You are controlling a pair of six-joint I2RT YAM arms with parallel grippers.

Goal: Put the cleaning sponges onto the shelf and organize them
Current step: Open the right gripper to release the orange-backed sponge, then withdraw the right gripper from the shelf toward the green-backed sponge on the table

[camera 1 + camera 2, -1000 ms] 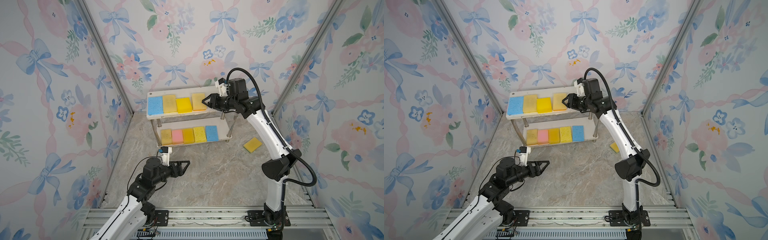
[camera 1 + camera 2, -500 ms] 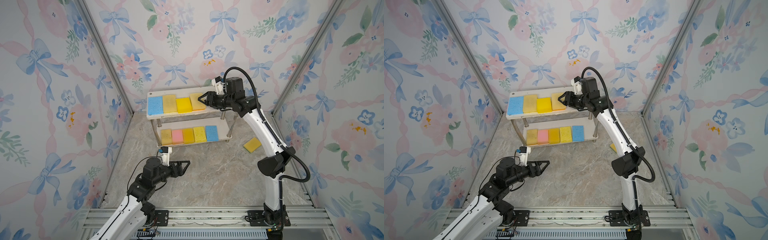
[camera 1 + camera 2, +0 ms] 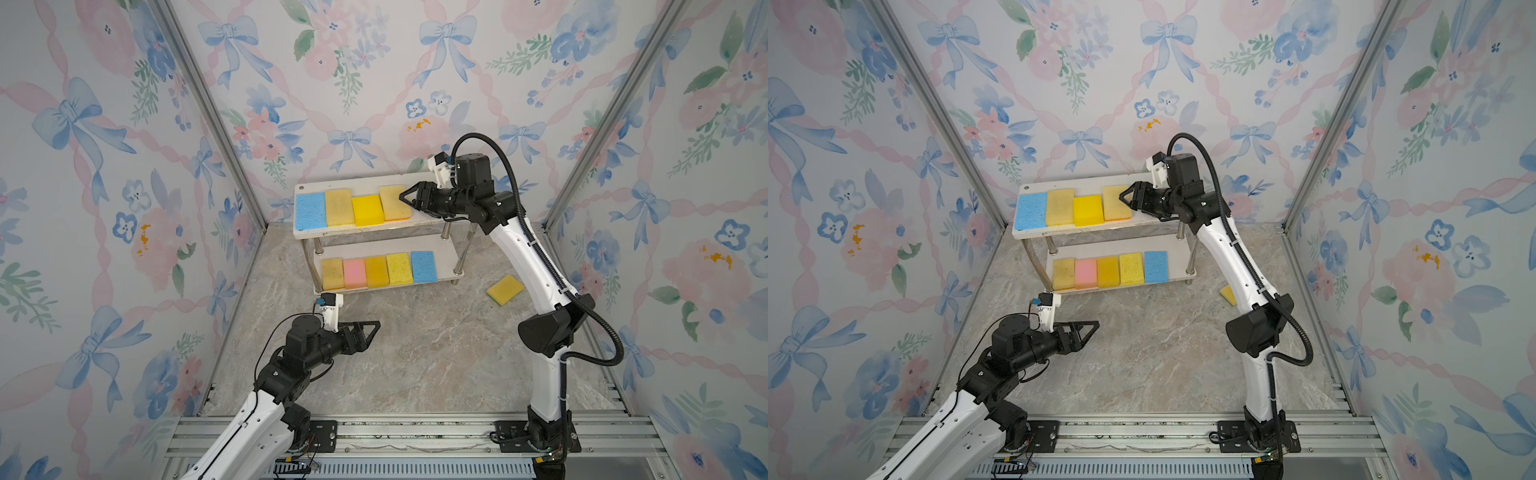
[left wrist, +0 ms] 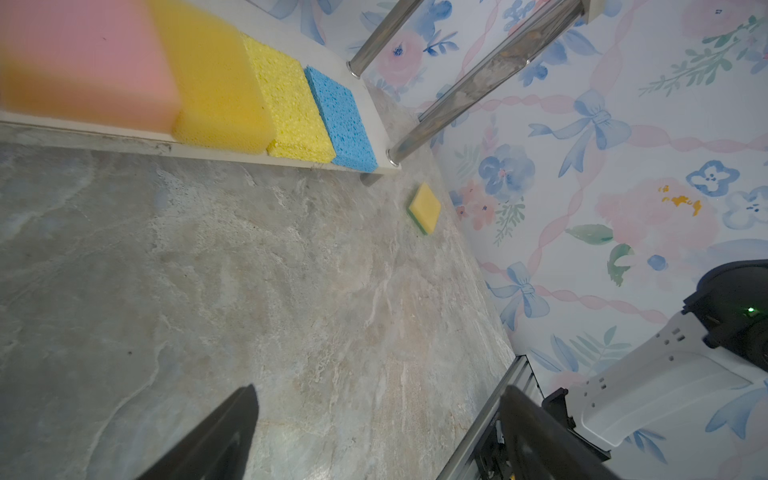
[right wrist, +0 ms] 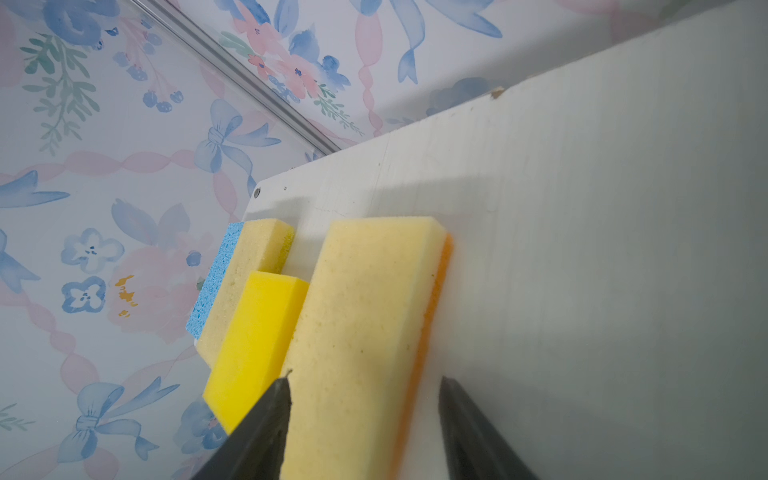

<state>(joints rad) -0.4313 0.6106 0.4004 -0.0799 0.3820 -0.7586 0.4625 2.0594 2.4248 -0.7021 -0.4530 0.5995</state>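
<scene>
**Mia:** Were the cleaning sponges all put away?

**Tom:** Nearly. The shelf (image 3: 365, 189) had nine on it. The top board held four in a row: a blue sponge (image 3: 310, 210) at the left, a pale yellow sponge (image 3: 339, 206), a bright yellow sponge (image 3: 368, 210), and the end sponge (image 3: 392, 205) on the right.

**Mia:** And down low?

**Tom:** Five lay side by side on the low board. A pink sponge (image 3: 354, 273) was second from the left.

**Mia:** So what was left?

**Tom:** Just one. The floor sponge (image 3: 504, 289), yellow with a green underside, lay on the floor (image 3: 415, 353), right of the shelf and a bit nearer.

**Mia:** What about the right gripper (image 3: 405, 199)?

**Tom:** It was up at the top board. Its two fingers sat on either side of the end sponge, which lay flat. One finger touched the edge and the other showed a thin gap. I think it was spread apart, not squeezing.

**Mia:** And the left gripper (image 3: 374, 325)?

**Tom:** It hung low over the floor, on the near side of the shelf. It was spread wide, with nothing in it.

**Mia:** Was anything in the way?

**Tom:** The right arm (image 3: 1237, 266) stood just beside the floor sponge and hid part of it in a top view. The shelf's right legs were close too. The top board was bare at its right end, so I guess the tenth could go there.
</scene>
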